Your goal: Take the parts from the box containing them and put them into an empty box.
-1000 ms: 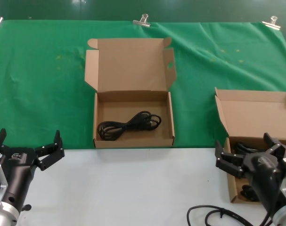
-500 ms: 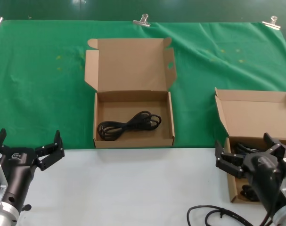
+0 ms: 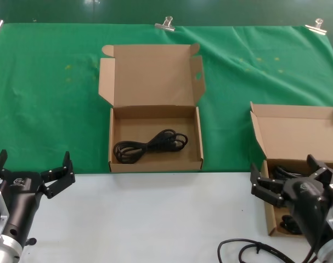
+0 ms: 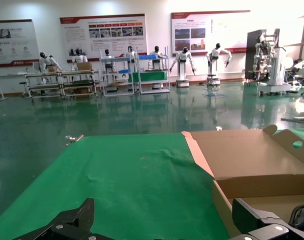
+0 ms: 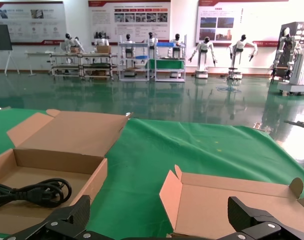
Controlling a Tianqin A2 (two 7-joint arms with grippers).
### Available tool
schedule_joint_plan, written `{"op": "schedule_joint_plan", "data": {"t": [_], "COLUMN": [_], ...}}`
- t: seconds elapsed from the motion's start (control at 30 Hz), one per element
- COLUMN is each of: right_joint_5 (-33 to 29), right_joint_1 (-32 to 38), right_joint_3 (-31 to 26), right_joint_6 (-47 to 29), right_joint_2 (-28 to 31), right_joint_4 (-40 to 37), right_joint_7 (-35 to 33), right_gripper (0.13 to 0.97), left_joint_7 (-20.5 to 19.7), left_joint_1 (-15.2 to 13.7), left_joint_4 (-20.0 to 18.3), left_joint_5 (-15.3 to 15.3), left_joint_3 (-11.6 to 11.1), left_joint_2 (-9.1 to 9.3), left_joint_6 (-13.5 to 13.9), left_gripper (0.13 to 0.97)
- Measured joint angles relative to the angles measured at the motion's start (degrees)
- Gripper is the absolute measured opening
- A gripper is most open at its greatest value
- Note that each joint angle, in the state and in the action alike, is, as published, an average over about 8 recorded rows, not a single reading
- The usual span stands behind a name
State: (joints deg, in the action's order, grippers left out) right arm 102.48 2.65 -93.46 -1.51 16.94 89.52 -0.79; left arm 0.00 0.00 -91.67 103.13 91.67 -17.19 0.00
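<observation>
Cord (image 3: 150,146) in middle box (image 3: 116,137), right gripper (image 3: 291,178) spread over cord-filled box (image 3: 269,211), left gripper (image 3: 33,169) spread.

1. Left gripper (image 3: 32,171): lower left of the head view, fingers spread wide, arm angled up from the bottom corner.
2. Right gripper (image 3: 293,178): lower right of the head view, fingers spread wide.

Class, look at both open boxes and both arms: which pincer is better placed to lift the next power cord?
Probably the right pincer: it hangs open over the box at the robot's right holding cords. The left pincer sits open, far from it.
</observation>
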Motion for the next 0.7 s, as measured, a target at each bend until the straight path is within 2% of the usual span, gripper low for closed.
{"op": "schedule_joint_plan", "data": {"t": [0.7], "right_joint_5": [0.0], "right_joint_1": [0.0], "right_joint_3": [0.0], "right_joint_6": [0.0], "right_joint_2": [0.0], "right_joint_4": [0.0], "right_joint_7": [0.0], "right_gripper": [0.966], "left_joint_7": [0.0], "left_joint_1": [0.0], "left_joint_4": [0.0], "left_joint_5": [0.0], "left_joint_3": [0.0], "left_joint_2": [0.00], "left_joint_6": [0.0], "left_gripper": [0.966]}}
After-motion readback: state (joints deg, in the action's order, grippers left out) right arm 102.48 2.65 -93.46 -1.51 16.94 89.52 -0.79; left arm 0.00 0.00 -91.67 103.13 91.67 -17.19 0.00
